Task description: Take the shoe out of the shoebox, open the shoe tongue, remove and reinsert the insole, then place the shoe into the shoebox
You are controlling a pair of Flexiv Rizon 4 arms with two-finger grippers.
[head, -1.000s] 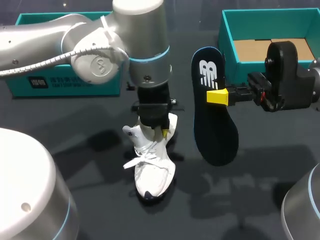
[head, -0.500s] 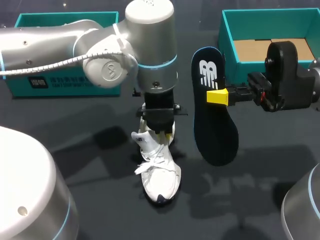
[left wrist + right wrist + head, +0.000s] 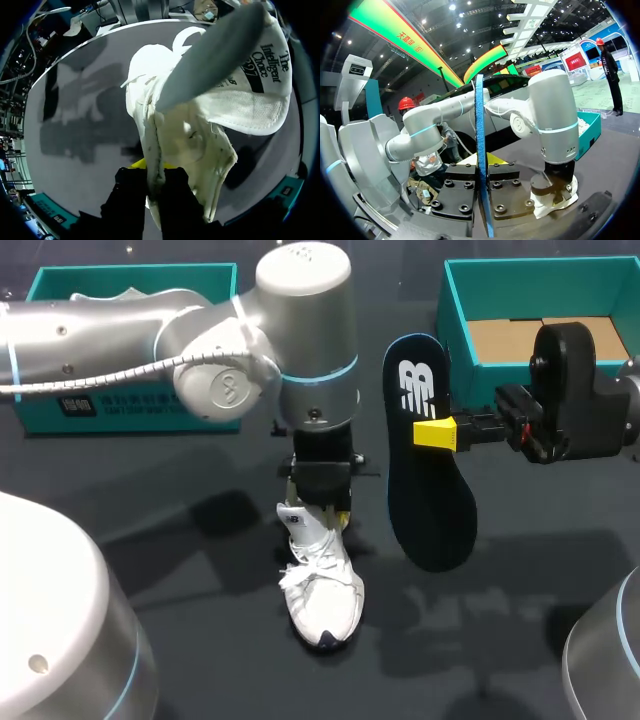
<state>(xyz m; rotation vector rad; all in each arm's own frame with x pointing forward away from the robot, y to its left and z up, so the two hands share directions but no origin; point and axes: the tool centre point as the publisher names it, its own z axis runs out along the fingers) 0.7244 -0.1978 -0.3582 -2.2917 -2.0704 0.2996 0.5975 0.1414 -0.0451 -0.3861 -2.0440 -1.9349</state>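
— Right, clamping the white lace-up sneaker (image 3: 320, 580) by its collar in the left claw (image 3: 152, 171), probably to set it down on the table.
— And gripping the dark blue foam insole (image 3: 428, 470) mid-edge in the right claw (image 3: 440, 433), aloft near the teal cardboard shoebox (image 3: 452, 310), seemingly poised for reinsertion.
— Can't see the heel behind that wrist, though.
— Nor tell whether the sole sits flat on the dark surface (image 3: 180, 630).

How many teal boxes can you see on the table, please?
2. One teal box at the far left, partly behind the left arm; the other, open, at the far right.
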